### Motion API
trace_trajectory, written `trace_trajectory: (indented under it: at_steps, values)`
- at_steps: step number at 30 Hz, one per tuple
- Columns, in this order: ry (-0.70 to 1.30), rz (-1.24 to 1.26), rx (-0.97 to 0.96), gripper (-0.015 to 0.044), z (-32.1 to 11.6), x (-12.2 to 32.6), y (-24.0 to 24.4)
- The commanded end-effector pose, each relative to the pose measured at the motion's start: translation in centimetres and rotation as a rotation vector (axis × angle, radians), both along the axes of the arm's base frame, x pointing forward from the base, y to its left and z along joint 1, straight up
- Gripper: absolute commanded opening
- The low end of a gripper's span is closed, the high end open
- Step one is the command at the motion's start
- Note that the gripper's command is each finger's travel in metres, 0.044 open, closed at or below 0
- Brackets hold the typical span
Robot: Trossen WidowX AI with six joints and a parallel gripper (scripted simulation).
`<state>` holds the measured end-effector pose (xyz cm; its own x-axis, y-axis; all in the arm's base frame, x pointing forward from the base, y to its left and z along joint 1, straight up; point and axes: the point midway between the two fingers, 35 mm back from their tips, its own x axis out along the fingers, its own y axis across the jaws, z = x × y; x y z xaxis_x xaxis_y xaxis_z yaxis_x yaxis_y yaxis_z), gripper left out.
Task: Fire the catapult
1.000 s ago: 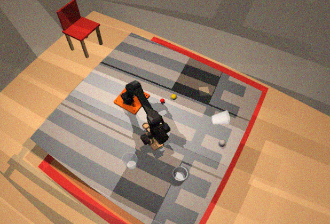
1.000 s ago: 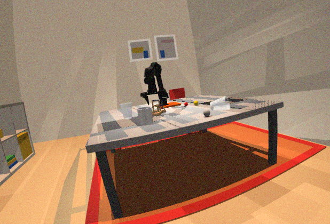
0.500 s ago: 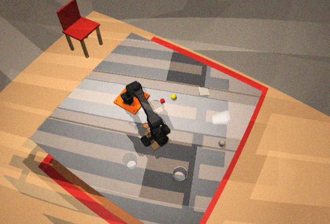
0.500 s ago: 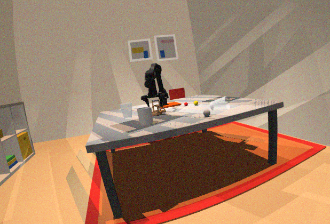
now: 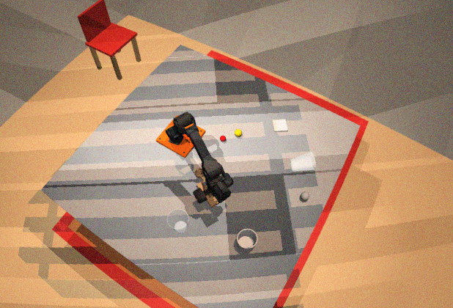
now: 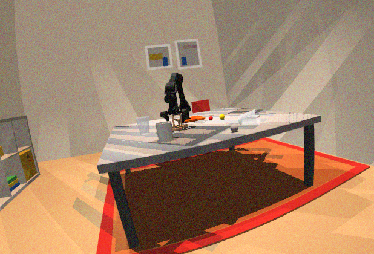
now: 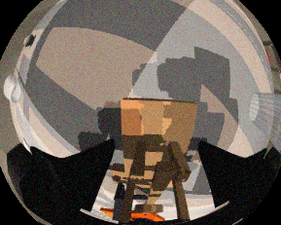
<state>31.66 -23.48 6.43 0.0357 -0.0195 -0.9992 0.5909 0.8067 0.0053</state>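
The wooden catapult (image 5: 212, 201) (image 6: 180, 128) (image 7: 153, 116) stands under the arm. My gripper (image 5: 213, 188) (image 7: 158, 145) is open, its two fingers on either side of the catapult's frame; whether they touch it cannot be told. No ball shows between the fingers or on the catapult, which is partly hidden. A red ball (image 5: 223, 138) (image 6: 210, 118) and a larger yellow ball (image 5: 238, 133) (image 6: 222, 117) lie near the arm's base. A grey ball (image 5: 304, 196) (image 6: 234, 127) lies farther off. A whitish mug (image 5: 246, 241) (image 6: 164, 132) stands upright beyond the catapult; no handle shows.
A clear cup (image 5: 179, 226) (image 6: 143, 125) stands near the mug. A white cup (image 5: 303, 162) (image 6: 251, 118) lies on its side near the grey ball. A pale square (image 5: 280, 125) lies beyond the yellow ball. The arm stands on an orange plate (image 5: 179, 147) (image 6: 196, 118).
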Motion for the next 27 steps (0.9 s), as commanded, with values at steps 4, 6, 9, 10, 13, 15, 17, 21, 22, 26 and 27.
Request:
trace_trajectory:
  at_steps: [4,6,9,10,13,15,17,21,22,26,27]
  values:
    - [0.0,0.0,0.0,0.0309,0.0,0.0,0.0]
    - [0.0,0.0,0.0,0.0256,0.0,0.0,0.0]
    - [0.0,0.0,0.0,0.0177,0.0,0.0,0.0]
    - [0.0,0.0,0.0,0.0151,0.0,0.0,0.0]
    - [0.0,0.0,0.0,0.0131,0.0,0.0,0.0]
    - [0.0,0.0,0.0,0.0118,0.0,0.0,0.0]
    - [0.0,0.0,0.0,0.0085,0.3,0.0,0.0]
    - [0.001,0.0,-0.001,0.0,4.7,-0.2,0.0]
    - [0.001,0.0,-0.001,0.0,5.0,-0.2,0.1]
    - [0.002,-0.001,0.0,0.0,4.8,-0.2,0.0]
    - [0.002,-0.001,0.0,0.0,4.8,-0.2,0.0]
